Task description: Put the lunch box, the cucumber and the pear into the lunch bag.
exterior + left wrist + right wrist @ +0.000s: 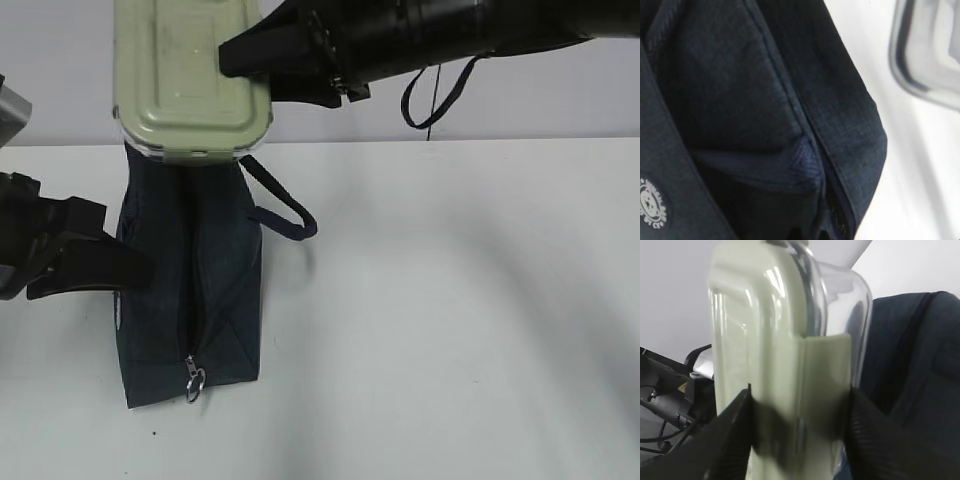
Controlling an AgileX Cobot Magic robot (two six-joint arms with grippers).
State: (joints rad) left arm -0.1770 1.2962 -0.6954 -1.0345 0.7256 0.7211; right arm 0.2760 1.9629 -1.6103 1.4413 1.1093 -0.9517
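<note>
Right fingers (735, 435) clamp the pale sage-green rectangular lunch box (190, 75) by its side, held just above the dark navy fabric lunch bag (190, 290) standing on the white worktop (460, 320). Left fingers (90, 265) press the bag's side; opening unclear.

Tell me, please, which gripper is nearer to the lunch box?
The right gripper: its fingers clamp the lunch box above the lunch bag. The left gripper sits lower, against the bag's left side, apart from the box.
</note>
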